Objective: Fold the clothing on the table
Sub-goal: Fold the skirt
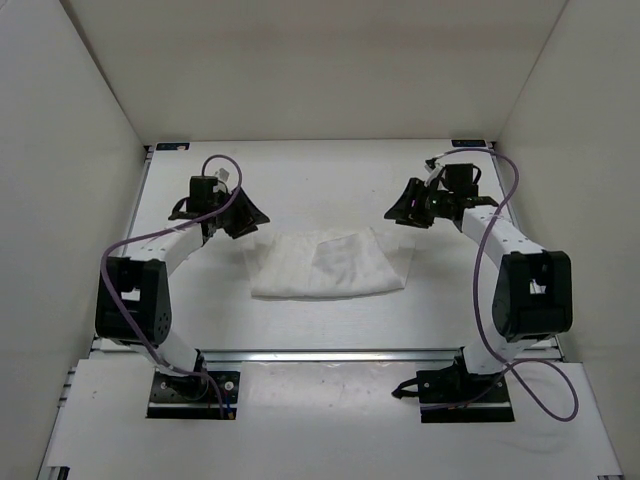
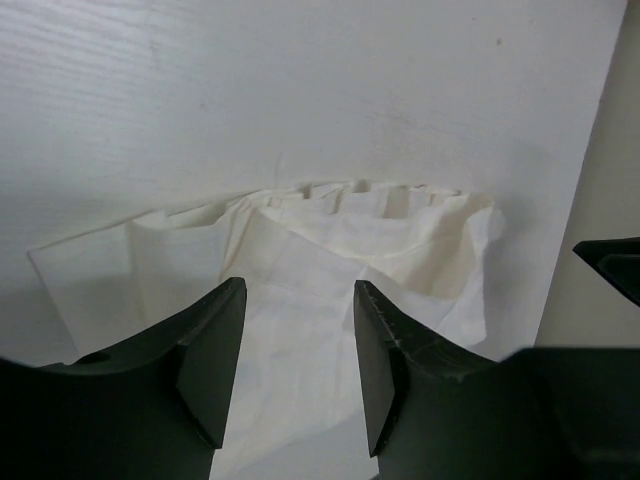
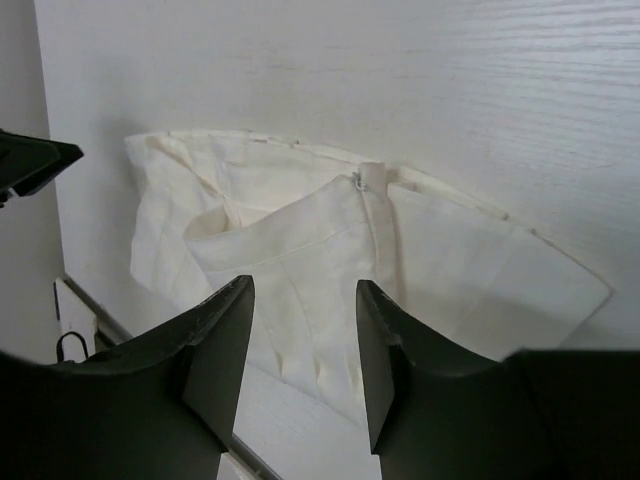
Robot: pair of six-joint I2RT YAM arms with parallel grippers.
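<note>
The white clothing lies bunched and partly folded on the table, with one flap lying over its middle. My left gripper hovers just past its upper left corner, and my right gripper hovers off its upper right corner. In the left wrist view the gripper is open, with the clothing lying below the gap and nothing held. The right gripper is also open above the clothing, whose seam and small tag show.
White walls close in the table on the left, back and right. A silver rail runs along the near edge between the two arm bases. Black brackets sit at the far corners.
</note>
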